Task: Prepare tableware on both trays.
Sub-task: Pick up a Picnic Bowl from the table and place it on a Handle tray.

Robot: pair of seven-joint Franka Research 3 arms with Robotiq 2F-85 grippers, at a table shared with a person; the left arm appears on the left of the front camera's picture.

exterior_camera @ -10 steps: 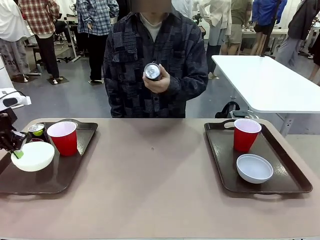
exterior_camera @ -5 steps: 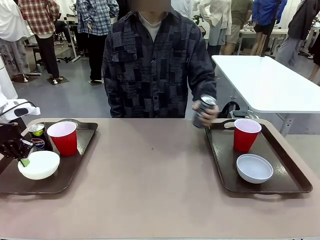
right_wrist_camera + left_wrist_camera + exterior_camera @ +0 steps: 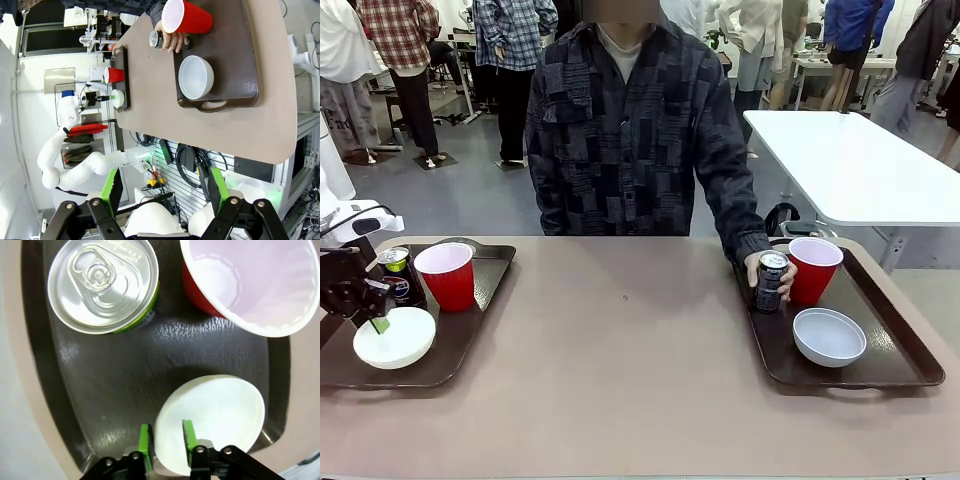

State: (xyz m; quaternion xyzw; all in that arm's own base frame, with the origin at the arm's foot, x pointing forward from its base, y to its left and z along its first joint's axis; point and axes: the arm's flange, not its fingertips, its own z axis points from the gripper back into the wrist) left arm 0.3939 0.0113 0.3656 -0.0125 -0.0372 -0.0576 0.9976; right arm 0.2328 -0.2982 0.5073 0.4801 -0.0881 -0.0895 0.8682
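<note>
On the left tray (image 3: 470, 335) stand a red cup (image 3: 443, 275) and a Pepsi can (image 3: 395, 275), with a white bowl (image 3: 395, 338) resting in front of them. My left gripper (image 3: 372, 312) straddles that bowl's (image 3: 210, 422) rim; its green pads (image 3: 145, 440) stand slightly apart, open around the rim. The right tray (image 3: 900, 350) carries a red cup (image 3: 812, 268) and a white bowl (image 3: 829, 336). A person's hand (image 3: 782, 275) holds a black can (image 3: 771, 281) upright on that tray's far left corner. My right gripper (image 3: 162, 192) hangs open high off the table's side, with nothing between its fingers.
The person stands at the table's far edge, left arm reaching to the right tray. The brown tabletop (image 3: 620, 350) lies bare between the trays. A white table (image 3: 860, 165) stands behind at right. Other people stand farther back.
The person brought the black can down from chest height onto the right tray. My left gripper lowered the bowl onto the left tray and its jaws loosened.
</note>
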